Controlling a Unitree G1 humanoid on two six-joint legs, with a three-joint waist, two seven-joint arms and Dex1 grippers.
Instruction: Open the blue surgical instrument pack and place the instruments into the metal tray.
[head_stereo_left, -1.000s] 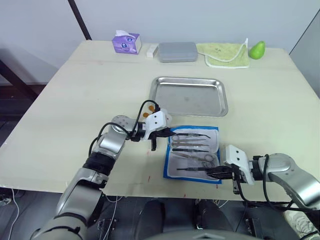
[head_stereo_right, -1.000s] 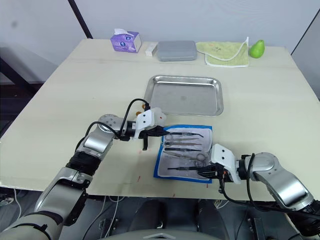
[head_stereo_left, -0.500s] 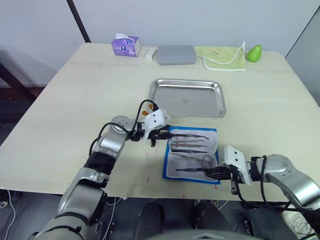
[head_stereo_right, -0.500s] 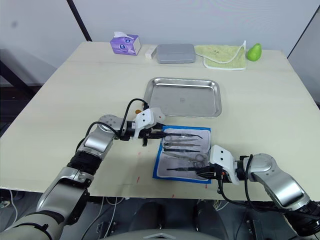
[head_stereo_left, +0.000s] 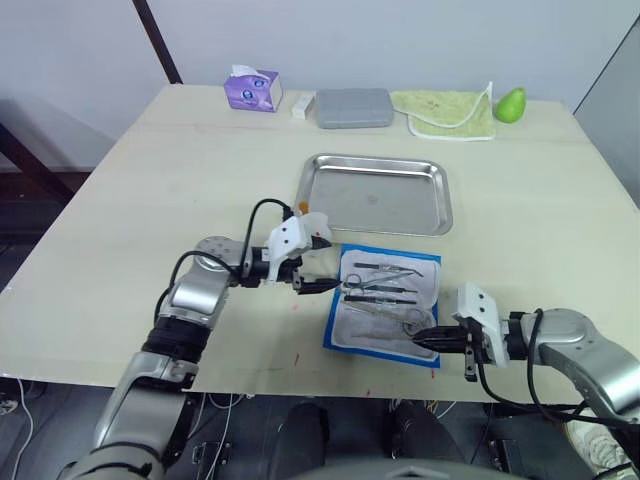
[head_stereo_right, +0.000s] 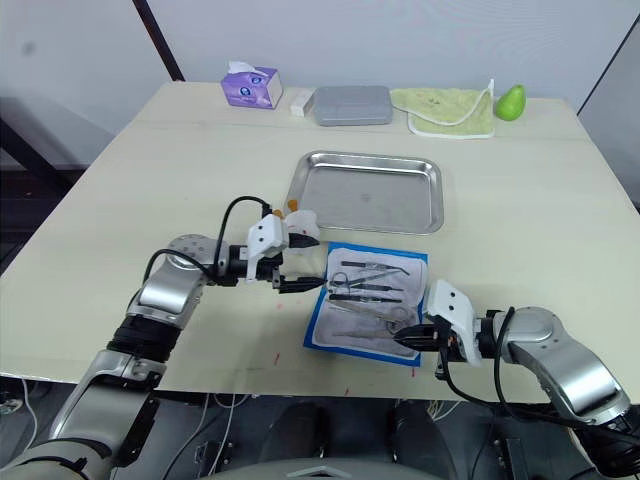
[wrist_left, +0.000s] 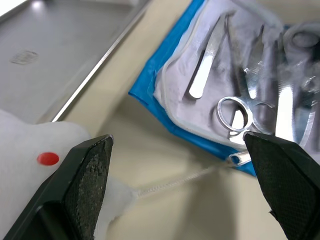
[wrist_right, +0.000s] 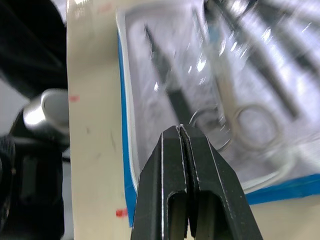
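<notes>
The pack (head_stereo_left: 383, 305) lies open and flat on the worktop (head_stereo_left: 140, 210), near the front edge, with its pale lining facing up. The instruments (head_stereo_left: 385, 290) rest side by side on the lining; scissors with ring handles and several slim forceps or tweezers can be made out. The tray (head_stereo_left: 378, 193) sits just behind the pack, apart from it, and holds none of the instruments.

The left end effector (head_stereo_left: 318, 284) is at the pack's left edge. Its fingers (wrist_left: 90, 177) are spread wide, with part of a white object showing between them. In the left wrist view, a thin cord with a small metal pull runs from the pack's blue edge across the worktop.

The right end effector (head_stereo_left: 425, 339) is at the pack's front right corner, over the lining. Its fingers (wrist_right: 172, 170) are pressed together, tip against tip; whether they pinch the lining cannot be told.

Along the rear edge of the worktop, well apart from the tray, stand a purple tissue box (head_stereo_left: 252, 89), a small white block (head_stereo_left: 304, 103), a grey case (head_stereo_left: 354, 107), a green cloth (head_stereo_left: 448, 112) and a green pear (head_stereo_left: 510, 103).
</notes>
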